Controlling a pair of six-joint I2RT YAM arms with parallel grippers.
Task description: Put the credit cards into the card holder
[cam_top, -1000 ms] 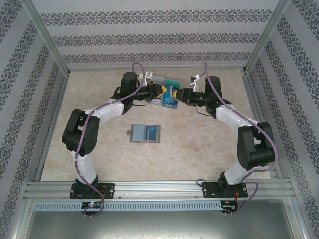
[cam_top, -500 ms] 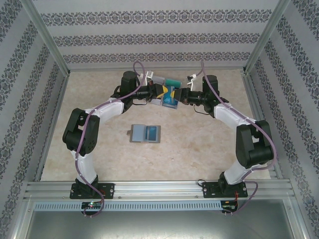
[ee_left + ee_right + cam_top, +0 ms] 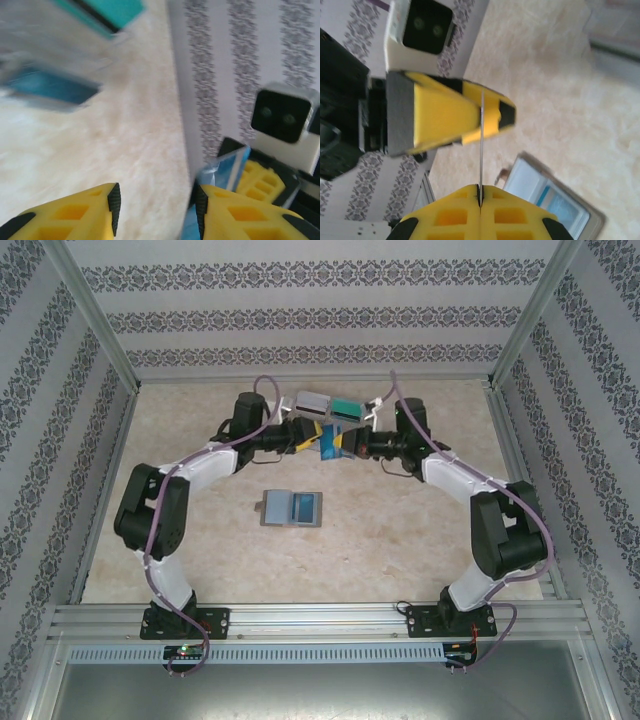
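A blue credit card (image 3: 330, 443) hangs in the air between my two grippers at the back middle of the table. My right gripper (image 3: 343, 443) (image 3: 481, 190) is shut on it, and in the right wrist view the card (image 3: 481, 145) is a thin edge-on line. My left gripper (image 3: 317, 439) (image 3: 157, 200) stands open, its right finger just beside the card (image 3: 222, 170). The card holder (image 3: 275, 508) (image 3: 530, 182) lies open on the table nearer the front, with a blue card (image 3: 306, 507) in its right half.
A rack (image 3: 325, 405) with grey and teal cards stands just behind the grippers, close to the back wall. The teal card (image 3: 105, 12) is at the top of the left wrist view. Patterned walls close in three sides.
My right gripper has shut on the blue card and my left gripper has opened off it. Both grippers shifted slightly to the left and toward the front.
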